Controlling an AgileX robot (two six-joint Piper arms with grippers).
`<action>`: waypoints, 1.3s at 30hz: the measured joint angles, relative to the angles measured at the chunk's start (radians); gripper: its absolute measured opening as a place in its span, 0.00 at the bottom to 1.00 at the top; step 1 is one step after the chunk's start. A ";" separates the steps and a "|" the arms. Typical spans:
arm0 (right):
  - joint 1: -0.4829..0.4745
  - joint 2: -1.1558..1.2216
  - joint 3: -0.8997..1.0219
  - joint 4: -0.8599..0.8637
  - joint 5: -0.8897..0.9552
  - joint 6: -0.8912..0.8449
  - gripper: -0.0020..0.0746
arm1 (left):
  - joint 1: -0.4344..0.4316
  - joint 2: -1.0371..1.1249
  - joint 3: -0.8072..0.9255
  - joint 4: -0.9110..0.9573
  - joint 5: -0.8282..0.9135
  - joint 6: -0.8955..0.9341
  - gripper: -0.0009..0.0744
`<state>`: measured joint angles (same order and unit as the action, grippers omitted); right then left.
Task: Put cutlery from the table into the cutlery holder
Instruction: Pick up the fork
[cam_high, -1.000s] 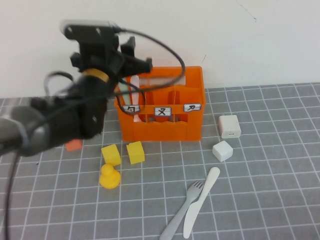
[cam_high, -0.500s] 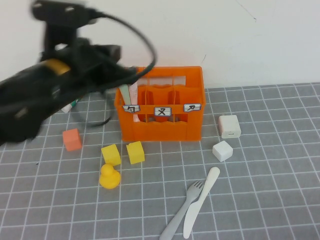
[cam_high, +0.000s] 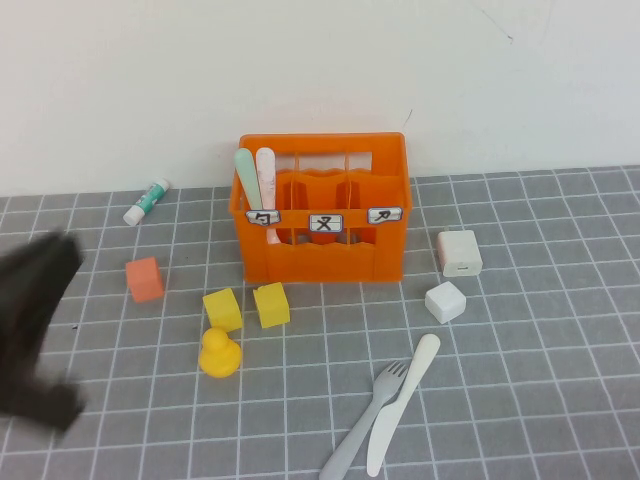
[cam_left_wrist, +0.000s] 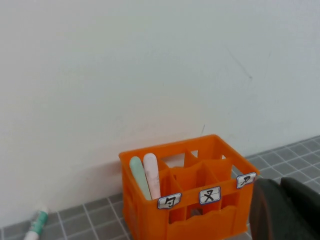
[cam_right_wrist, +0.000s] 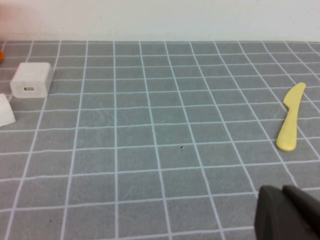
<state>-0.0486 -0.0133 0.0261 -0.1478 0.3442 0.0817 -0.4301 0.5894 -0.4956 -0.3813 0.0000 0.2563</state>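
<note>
High view: I see the cutlery holder (cam_high: 322, 208) standing on the counter (cam_high: 540, 340) against the back wall, with the pale green spoon (cam_high: 245, 172) and the pink spoon (cam_high: 266, 176) upright side by side in its leftmost compartment. The grey fork (cam_high: 366, 420) and the cream-white knife (cam_high: 402, 402) lie touching on the tiles in front of the holder, towards my right.

My left arm is only a dark blur at the left edge of this view, well apart from the holder and from the fork and knife. In the left wrist view the left gripper (cam_left_wrist: 285, 210) is closed with nothing in it, and the holder sits ahead of it with both spoon handles showing.

In the right wrist view the right gripper (cam_right_wrist: 287, 212) is closed and empty, low over bare tiles; a pale knife lies near it on the counter, and a white block (cam_right_wrist: 31, 79) sits farther off.
</note>
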 joint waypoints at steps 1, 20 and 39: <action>0.000 0.000 0.000 0.000 0.000 0.000 0.02 | 0.000 -0.032 0.023 0.000 0.000 0.010 0.01; 0.000 0.000 0.000 0.000 0.000 0.000 0.02 | 0.299 -0.527 0.426 0.155 0.066 -0.043 0.01; 0.000 0.000 0.000 0.000 0.000 0.000 0.02 | 0.499 -0.599 0.521 0.293 0.272 -0.239 0.01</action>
<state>-0.0486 -0.0133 0.0261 -0.1478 0.3442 0.0817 0.0690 -0.0093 0.0251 -0.0885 0.2718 0.0175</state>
